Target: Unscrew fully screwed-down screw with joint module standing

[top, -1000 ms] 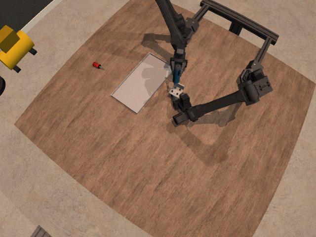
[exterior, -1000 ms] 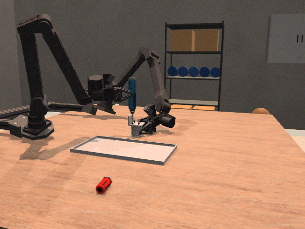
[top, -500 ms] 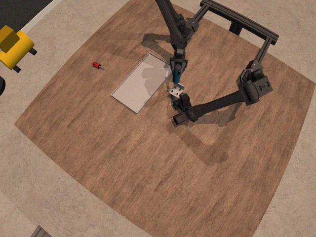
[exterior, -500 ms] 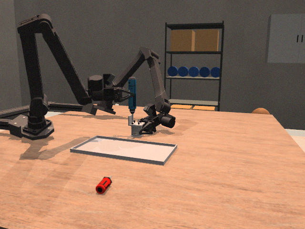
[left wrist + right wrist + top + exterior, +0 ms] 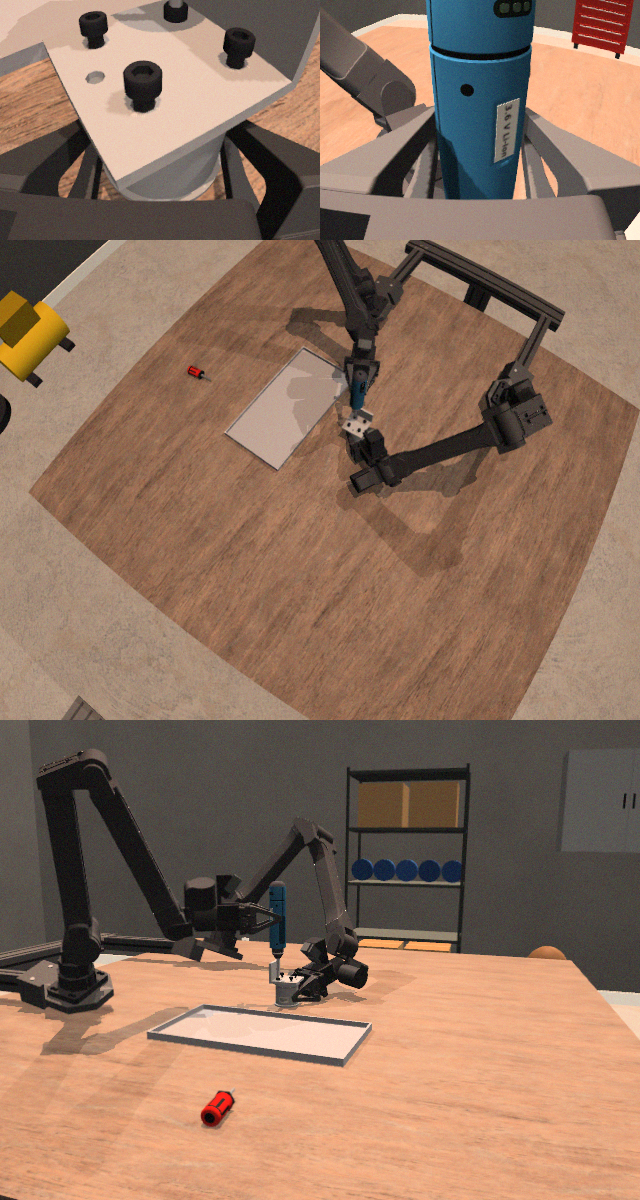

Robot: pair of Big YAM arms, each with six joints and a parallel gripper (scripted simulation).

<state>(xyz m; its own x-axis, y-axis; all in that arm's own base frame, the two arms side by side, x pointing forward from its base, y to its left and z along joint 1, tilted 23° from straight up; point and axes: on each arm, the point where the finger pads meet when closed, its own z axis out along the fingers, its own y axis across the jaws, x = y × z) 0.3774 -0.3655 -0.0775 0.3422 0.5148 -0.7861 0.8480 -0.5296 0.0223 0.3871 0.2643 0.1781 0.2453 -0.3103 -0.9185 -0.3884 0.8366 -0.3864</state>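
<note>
The joint module (image 5: 286,995) (image 5: 170,186) stands upright with the pale bracket (image 5: 352,425) (image 5: 165,65) on top. My left gripper (image 5: 299,991) is shut on the module's body below the bracket. In the left wrist view three black screws, the near one (image 5: 143,82), the left one (image 5: 93,25) and the right one (image 5: 239,45), stand raised with shanks showing. The far screw (image 5: 175,12) sits low on the plate, with the bit (image 5: 175,2) at its head; its socket is hidden. My right gripper (image 5: 278,917) (image 5: 479,117) is shut on the upright blue electric screwdriver (image 5: 357,397) (image 5: 277,900) (image 5: 480,85).
The bracket has an empty hole (image 5: 95,77) between the left and near screws. Its upright flange (image 5: 273,972) is close beside the bit. A shallow tray (image 5: 251,450) (image 5: 248,1051) lies beside the module. A red screwdriver (image 5: 195,372) (image 5: 217,1108) lies beyond the tray from the module.
</note>
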